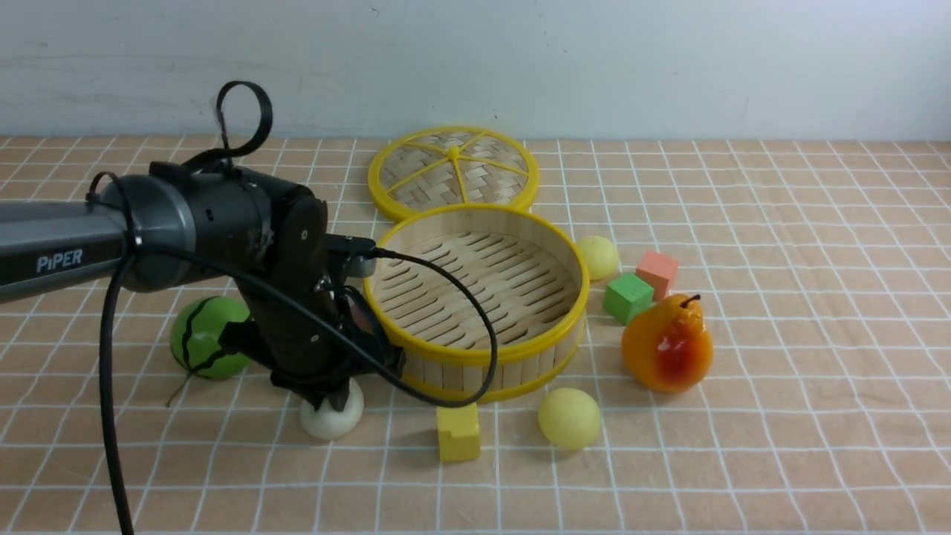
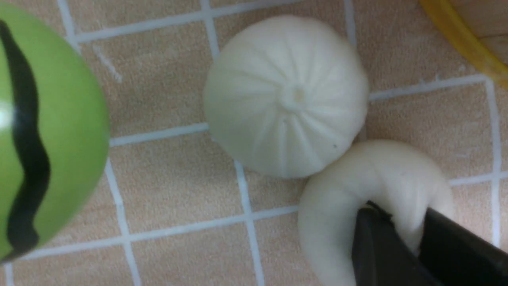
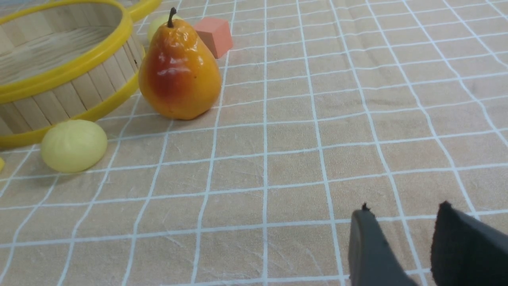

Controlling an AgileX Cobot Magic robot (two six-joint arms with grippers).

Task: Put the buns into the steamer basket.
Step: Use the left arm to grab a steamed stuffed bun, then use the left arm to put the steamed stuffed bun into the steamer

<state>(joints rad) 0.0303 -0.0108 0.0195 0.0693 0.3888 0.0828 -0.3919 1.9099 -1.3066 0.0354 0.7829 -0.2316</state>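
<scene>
My left gripper (image 1: pixel 333 400) is shut on an off-white bun (image 1: pixel 332 417) that sits on the cloth by the near-left side of the steamer basket (image 1: pixel 475 353). In the left wrist view the gripper (image 2: pixel 401 216) pinches and dents this bun (image 2: pixel 349 190). A second off-white bun (image 2: pixel 285 95) touches it; the arm hides that one in the front view. One pale yellow bun (image 1: pixel 569 417) lies in front of the basket, another (image 1: pixel 598 257) to its right. The basket holds nothing. My right gripper (image 3: pixel 403 208) is open and empty, low over bare cloth.
The green striped watermelon ball (image 1: pixel 204 338) sits close to the left of the gripper. A yellow cube (image 1: pixel 458 432) lies in front of the basket. The orange pear (image 1: pixel 667 345), a green cube (image 1: pixel 628 297) and a coral cube (image 1: pixel 657 273) stand to the right. The woven lid (image 1: pixel 453 171) lies behind the basket.
</scene>
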